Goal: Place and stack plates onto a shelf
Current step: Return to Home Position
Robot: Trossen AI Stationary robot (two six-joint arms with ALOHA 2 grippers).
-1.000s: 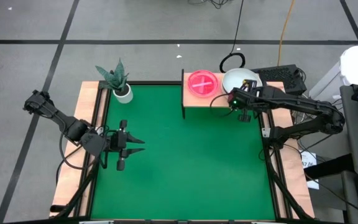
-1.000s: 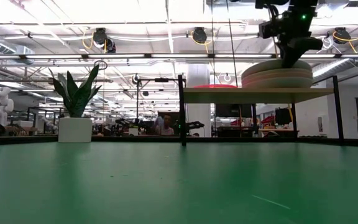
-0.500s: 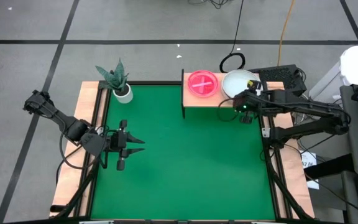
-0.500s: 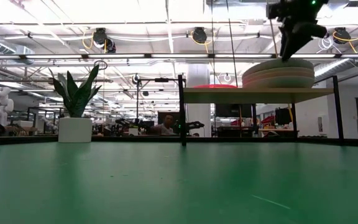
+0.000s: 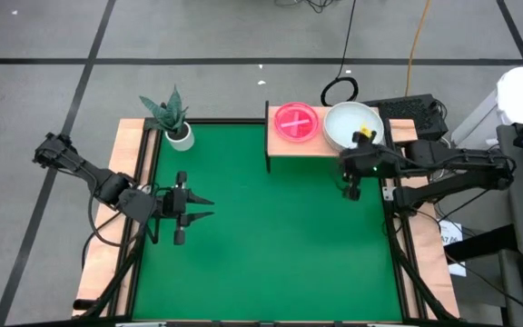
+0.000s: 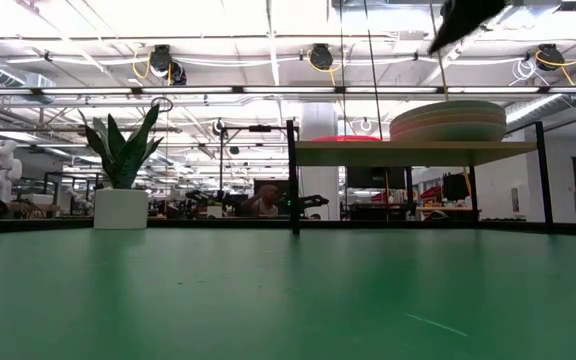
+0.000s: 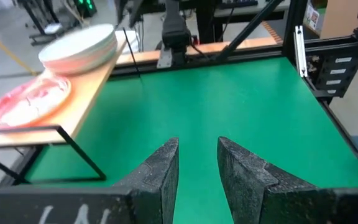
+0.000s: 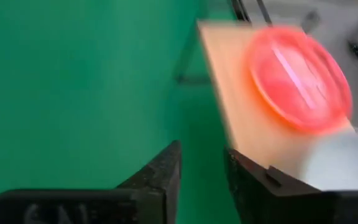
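Two stacks of plates sit side by side on the shelf (image 5: 284,153), which stands at the 1 o'clock corner of the green table (image 5: 271,254) in the high view. The pink plates (image 5: 296,122), small and see-through with a stick-like mark on top, take the shelf's 9 o'clock half. The pale plates (image 5: 350,123), larger and opaque, take its 3 o'clock half, close beside the pink ones. From table height the pale plates (image 6: 448,120) show as a pile of several rims lying flat on the board, with the pink plates (image 6: 343,139) a much lower pile at their 9 o'clock. How many lie in either pile I cannot tell.

The right gripper (image 5: 350,189) hangs over the table just off the shelf's near edge, at 6 o'clock of the pale stack, touching neither plates nor board. Its own camera shows its fingers (image 8: 166,171) parted by a narrow gap with nothing between them.

The left gripper (image 5: 203,210) waits above the table's 9 o'clock side, pointing toward 3 o'clock, fingers spread in a V and holding nothing. A potted plant (image 5: 172,118) stands at the table's 11 o'clock corner. A person (image 6: 265,197) shows far off in the room behind the table.
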